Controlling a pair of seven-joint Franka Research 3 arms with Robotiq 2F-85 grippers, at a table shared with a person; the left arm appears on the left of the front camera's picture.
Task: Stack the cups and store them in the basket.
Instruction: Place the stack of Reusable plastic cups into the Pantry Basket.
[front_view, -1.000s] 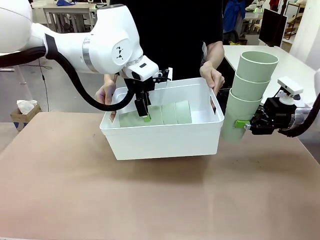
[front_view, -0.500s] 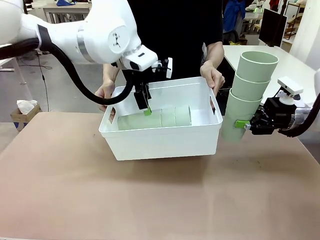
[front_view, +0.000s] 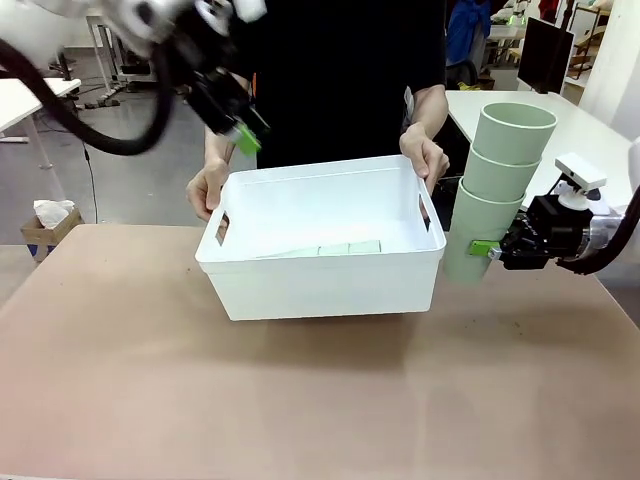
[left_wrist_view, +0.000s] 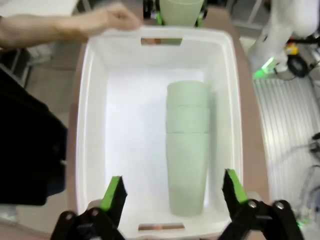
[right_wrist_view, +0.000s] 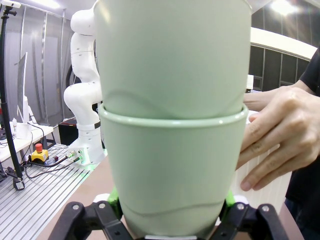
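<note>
Left gripper (left_wrist_view: 172, 186) high above basket (front_view: 320, 288), jaws apart; right gripper (front_view: 483, 248) clamps cups (front_view: 503, 165).

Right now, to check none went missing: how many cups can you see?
6: one stack of three lying in the basket, a second stack of three upright in the right gripper. None seems hidden.

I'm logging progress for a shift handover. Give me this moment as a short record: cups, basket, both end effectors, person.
stored stack: three nested cups, lying on their side inside the basket
held stack: three nested cups, upright, outside the basket beside its right end
left end effector: open, empty, raised above the basket
right end effector: shut on the held stack's bottom cup
person's hands: gripping the basket's short ends, one at each end
</note>
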